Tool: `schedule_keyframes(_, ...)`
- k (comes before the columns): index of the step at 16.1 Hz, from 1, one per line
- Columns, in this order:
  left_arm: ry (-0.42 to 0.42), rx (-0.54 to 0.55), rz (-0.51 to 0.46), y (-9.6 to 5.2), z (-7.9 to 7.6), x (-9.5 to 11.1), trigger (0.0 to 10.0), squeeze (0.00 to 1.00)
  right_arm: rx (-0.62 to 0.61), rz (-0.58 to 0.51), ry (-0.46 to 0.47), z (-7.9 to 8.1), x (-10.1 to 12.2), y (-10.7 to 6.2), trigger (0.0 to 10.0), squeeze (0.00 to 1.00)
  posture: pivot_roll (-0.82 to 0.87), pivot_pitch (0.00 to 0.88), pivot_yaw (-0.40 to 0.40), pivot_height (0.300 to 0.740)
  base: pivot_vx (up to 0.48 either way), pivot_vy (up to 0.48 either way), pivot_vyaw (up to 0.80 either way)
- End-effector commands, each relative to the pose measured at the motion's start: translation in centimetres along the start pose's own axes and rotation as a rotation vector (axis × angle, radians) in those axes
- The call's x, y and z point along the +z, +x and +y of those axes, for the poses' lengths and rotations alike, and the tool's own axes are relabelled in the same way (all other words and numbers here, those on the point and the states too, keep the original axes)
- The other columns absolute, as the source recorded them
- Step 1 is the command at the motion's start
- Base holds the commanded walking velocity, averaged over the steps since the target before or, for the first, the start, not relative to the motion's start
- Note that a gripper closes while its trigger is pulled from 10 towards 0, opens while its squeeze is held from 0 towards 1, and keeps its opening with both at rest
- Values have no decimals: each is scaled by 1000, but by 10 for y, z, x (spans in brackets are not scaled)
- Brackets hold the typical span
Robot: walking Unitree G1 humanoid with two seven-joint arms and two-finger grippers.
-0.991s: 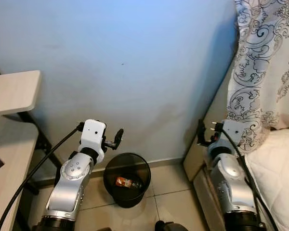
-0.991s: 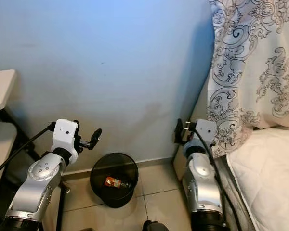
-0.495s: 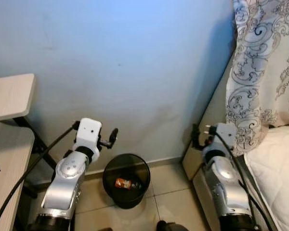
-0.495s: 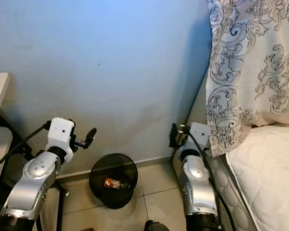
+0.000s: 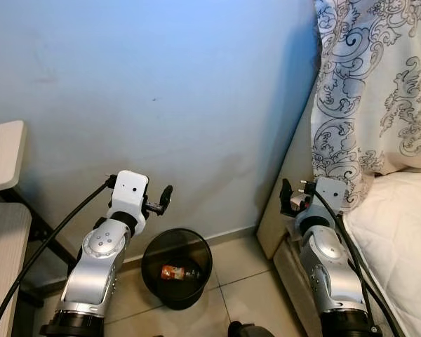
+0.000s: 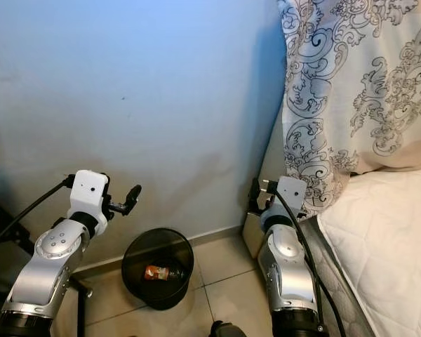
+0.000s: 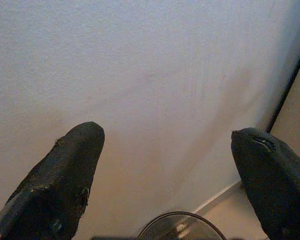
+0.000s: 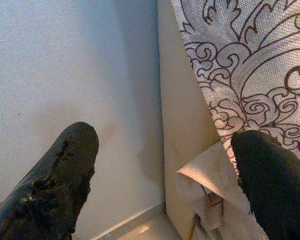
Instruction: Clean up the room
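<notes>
Trash bin (image 5: pixel 177 274), one black mesh bin, stands on the tiled floor (image 5: pixel 242 270) against the blue wall (image 5: pixel 175 105), between our two arms, and holds one small orange-labelled item (image 5: pixel 171 272). Our left gripper (image 7: pixel 165 165) hangs above it, jaws spread, holding nothing. Our right gripper (image 8: pixel 165 175), jaws also spread, faces the bed frame (image 5: pixel 277 217) and patterned curtain (image 5: pixel 372 84). One desk (image 5: pixel 3 154) stands at our left; the bed (image 5: pixel 400 225) at our right.

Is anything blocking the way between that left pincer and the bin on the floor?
Nothing visible does. The left pincer is open and empty, raised near the wall, above the black bin, whose mouth is uncovered, with one orange piece of litter lying at its bottom. Only open air lies between them.
</notes>
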State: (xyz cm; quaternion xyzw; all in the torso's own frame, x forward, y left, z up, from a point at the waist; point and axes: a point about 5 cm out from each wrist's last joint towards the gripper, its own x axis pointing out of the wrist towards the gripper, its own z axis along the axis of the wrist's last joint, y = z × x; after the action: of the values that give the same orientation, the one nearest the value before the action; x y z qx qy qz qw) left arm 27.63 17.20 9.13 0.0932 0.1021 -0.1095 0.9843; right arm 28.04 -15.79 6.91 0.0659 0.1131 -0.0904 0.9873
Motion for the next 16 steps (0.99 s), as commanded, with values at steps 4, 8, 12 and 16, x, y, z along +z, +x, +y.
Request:
schedule_keyframes(4,15,28,6,-1,6,0,10000,0,-23,15,15,-2,-4,-2,10000,1000,107,0,9,740,0,0,-763)
schedule_keyframes(8,39,34,-17,0,9,3,10000,0,-28,14,15,-2,-3,-1,10000,1000,106,0,5,740,0,0,-763)
schedule_keyframes(12,47,39,-32,1,8,5,10000,0,-30,17,12,-3,-4,-1,10000,1000,106,0,0,740,0,0,-763)
schedule_keyframes(16,38,60,-40,3,10,7,10000,0,-27,17,1,-4,-3,0,10000,1000,106,0,-4,740,0,-395,-761)
